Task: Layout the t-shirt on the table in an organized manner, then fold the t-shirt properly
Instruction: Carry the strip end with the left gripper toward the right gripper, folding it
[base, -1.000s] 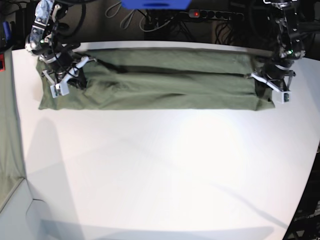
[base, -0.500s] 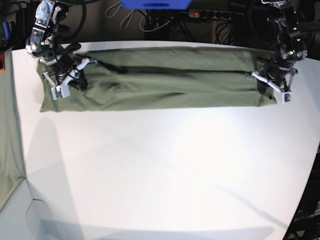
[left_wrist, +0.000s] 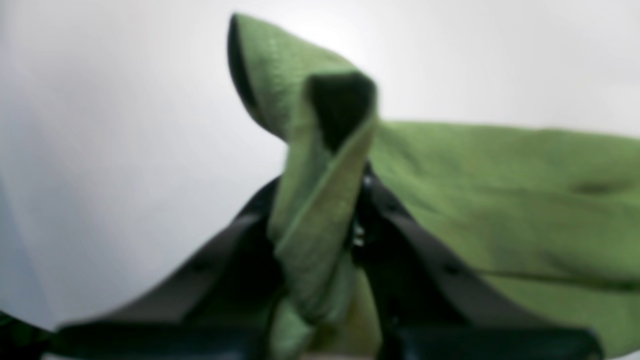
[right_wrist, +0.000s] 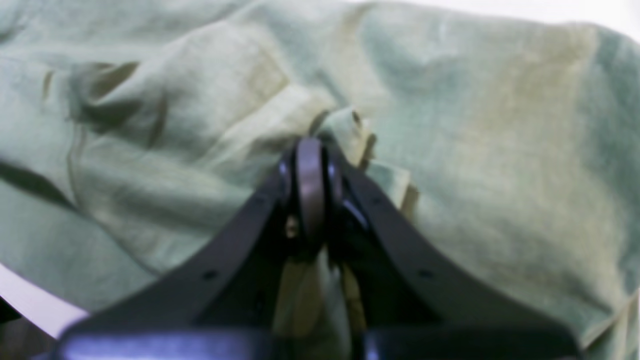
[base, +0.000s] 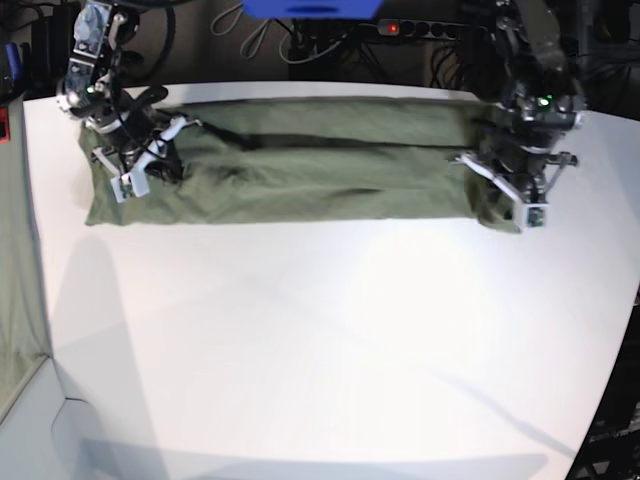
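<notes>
The olive-green t-shirt (base: 300, 165) lies as a long folded band across the far side of the white table (base: 320, 340). My left gripper (base: 508, 188) is at the band's right end. In the left wrist view the left gripper (left_wrist: 325, 190) is shut on a raised fold of the t-shirt (left_wrist: 500, 190) above the table (left_wrist: 100, 125). My right gripper (base: 140, 165) is at the band's left end. In the right wrist view the right gripper (right_wrist: 310, 155) is shut on a bunched fold of the t-shirt (right_wrist: 475, 150).
A green cloth strip (base: 15, 300) hangs at the left edge of the base view. A power strip (base: 420, 28), cables and a blue object (base: 310, 8) sit behind the table. The table's curved edge (base: 622, 330) runs down the right side.
My left gripper has moved inward, toward the view's left, carrying the shirt's right end with it, so the band is shorter. My right gripper has shifted slightly toward the view's right.
</notes>
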